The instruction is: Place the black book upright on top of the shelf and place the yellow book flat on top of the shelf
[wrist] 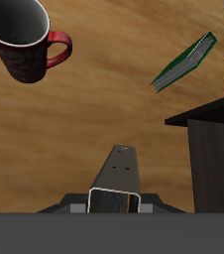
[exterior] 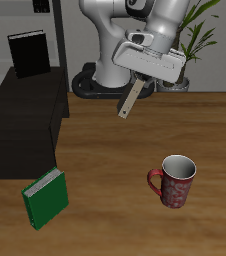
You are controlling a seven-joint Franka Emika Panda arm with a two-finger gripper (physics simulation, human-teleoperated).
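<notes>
exterior view: my gripper (exterior: 135,88) pinches the yellow book (exterior: 130,100), hanging tilted, upper centre. next: carry it over the shelf (exterior: 25,120), mid left, level it, set it flat. black book (exterior: 28,52) stands upright, upper left. mug (exterior: 173,181) and green book (exterior: 47,197) sit below, clear of that path.
</notes>
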